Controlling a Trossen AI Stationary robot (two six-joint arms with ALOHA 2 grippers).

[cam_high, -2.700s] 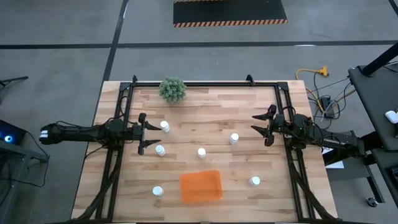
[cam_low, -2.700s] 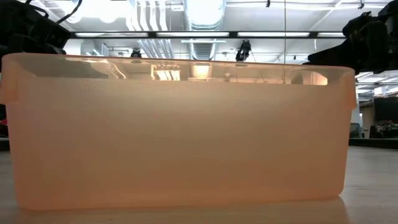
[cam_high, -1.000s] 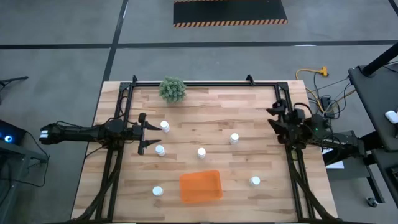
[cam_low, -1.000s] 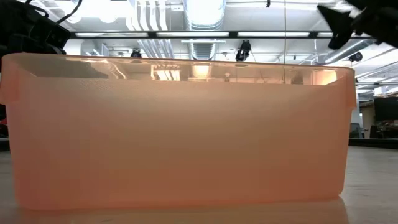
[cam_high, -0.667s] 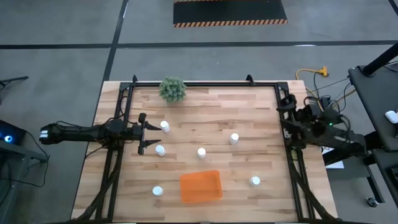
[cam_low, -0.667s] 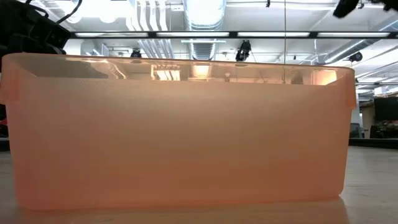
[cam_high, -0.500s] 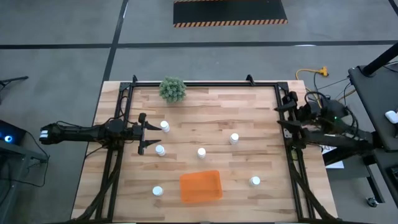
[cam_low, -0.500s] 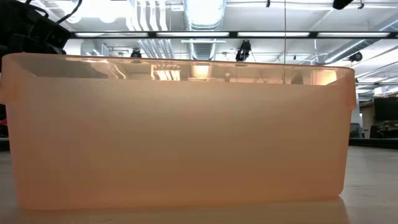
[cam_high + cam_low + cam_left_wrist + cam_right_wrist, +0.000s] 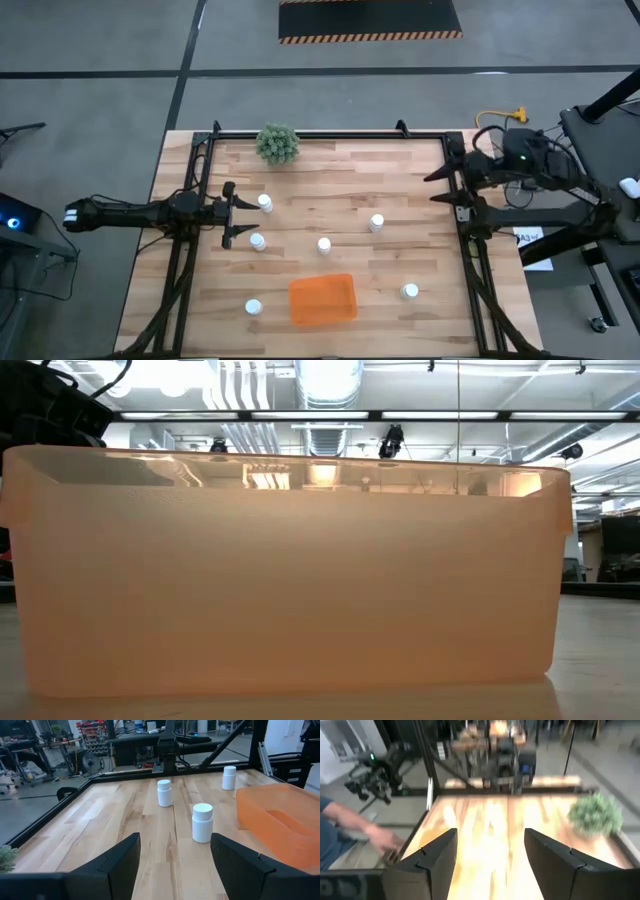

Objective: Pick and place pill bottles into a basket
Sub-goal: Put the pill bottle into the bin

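Six pill bottles (image 9: 265, 202) are seen standing upright on the wooden bench (image 9: 340, 170), none of them inside the basket (image 9: 323, 299). The basket is set near the bench's front edge, about midway across, and its orange wall fills almost the whole low view.

Two bottles are placed at the left, just in front of the left gripper (image 9: 236, 211): one near its upper finger and one (image 9: 258, 241) near its lower finger. A third (image 9: 324, 244) is found near the centre, a fourth (image 9: 377, 222) a little to its right, a fifth (image 9: 253, 307) left of the basket and a sixth (image 9: 410, 291) right of it.

The left gripper is held low over the bench's left side, its fingers parted and nothing gripped between them. The right gripper (image 9: 447, 186) is raised at the bench's right edge, well apart from every bottle, with its fingers spread and empty.

A small green plant (image 9: 277, 143) is set near the far edge. In the right wrist view, a person's arm (image 9: 367, 832) is shown beside the bench.
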